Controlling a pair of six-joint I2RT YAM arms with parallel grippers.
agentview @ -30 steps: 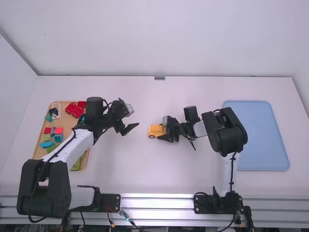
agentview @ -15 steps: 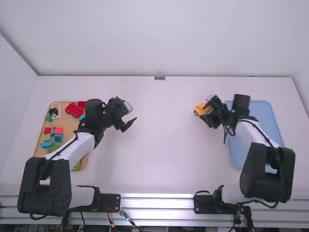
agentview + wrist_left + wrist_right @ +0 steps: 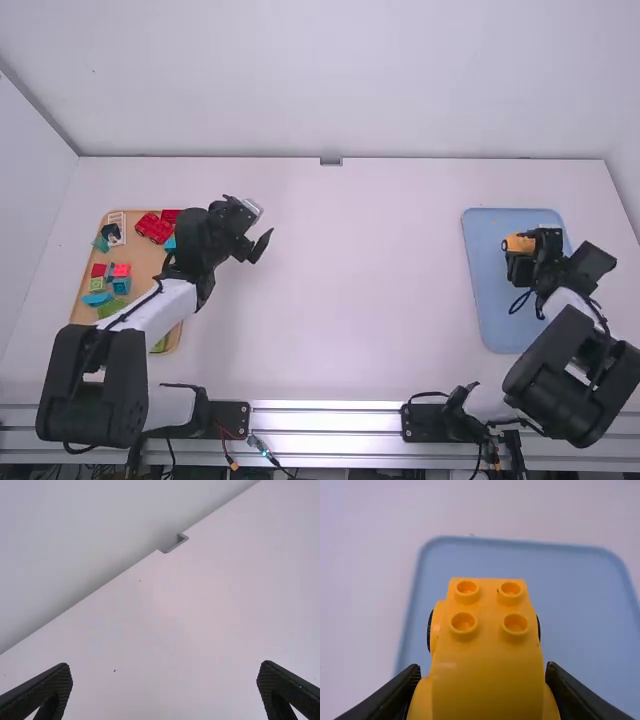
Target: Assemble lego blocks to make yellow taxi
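Right gripper [image 3: 524, 256] gripping yellow taxi [image 3: 515, 243] between both fingers, holding it over far part of blue tray [image 3: 487, 325] at right of table [image 3: 350, 330]. Four studs showing on taxi, dark wheels peeking out either side. Left gripper [image 3: 261, 245] hovering with fingers spread wide, just right of tan tray [image 3: 147, 258] holding colored blocks [image 3: 122, 270].

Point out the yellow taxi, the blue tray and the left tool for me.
Yellow taxi [image 3: 487, 655]: right wrist view, top of its body.
Blue tray [image 3: 495, 320]: high view, bare floor.
Left tool [image 3: 165, 687]: left wrist view, midway between fingertips.
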